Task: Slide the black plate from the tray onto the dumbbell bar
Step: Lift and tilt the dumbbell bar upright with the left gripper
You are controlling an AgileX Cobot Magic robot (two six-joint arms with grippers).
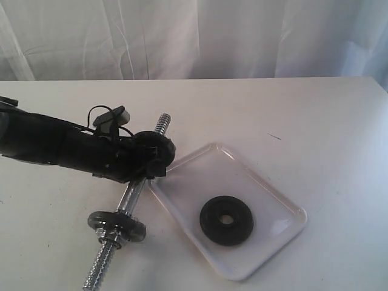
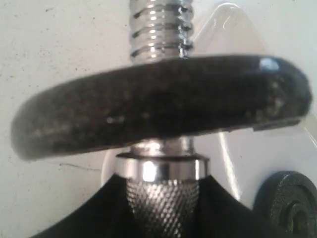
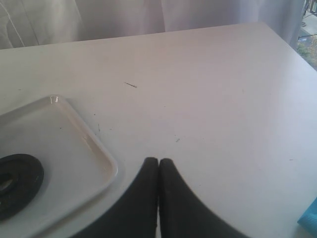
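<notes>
The black plate (image 1: 227, 220) lies flat in the white tray (image 1: 276, 193), with nothing holding it. Left of the tray the chrome dumbbell bar (image 1: 133, 193) is held slanted above the table. It carries one black disc (image 1: 116, 225) near its near end and another (image 1: 156, 147) near its far end. My left gripper (image 1: 153, 163) is shut on the bar just below that far disc. In the left wrist view its fingers (image 2: 99, 213) clamp the knurled grip under the disc (image 2: 158, 106). My right gripper (image 3: 158, 161) is shut and empty beside the tray (image 3: 99, 153), with the plate (image 3: 17, 191) off to its side.
White curtains hang behind the white table (image 1: 315, 121). The bar's threaded far end (image 2: 159, 27) sticks out past the disc. A corner of the tray (image 2: 233, 15) and the plate (image 2: 290, 203) show in the left wrist view. A blue object (image 3: 309, 220) sits at the right wrist view's edge.
</notes>
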